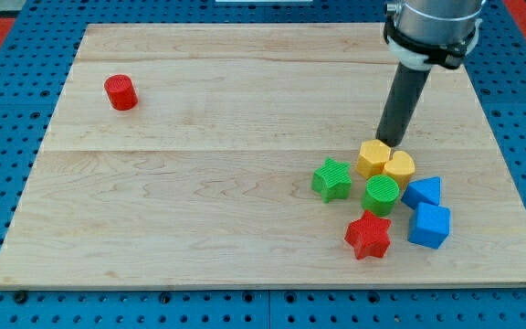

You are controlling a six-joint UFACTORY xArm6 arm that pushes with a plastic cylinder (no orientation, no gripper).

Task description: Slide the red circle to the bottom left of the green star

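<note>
The red circle (120, 92) stands alone near the board's top left. The green star (332, 179) sits right of centre, at the left edge of a cluster of blocks. My tip (391, 142) is at the end of the dark rod, just above the yellow hexagon (373, 157), far to the right of the red circle and up-right of the green star. It touches or nearly touches the yellow hexagon; I cannot tell which.
Beside the green star lie a yellow heart-like block (399, 166), a green circle (382, 195), a red star (369, 236), a blue triangle (424, 192) and a blue block (429, 225). The wooden board (199, 201) rests on a blue pegboard.
</note>
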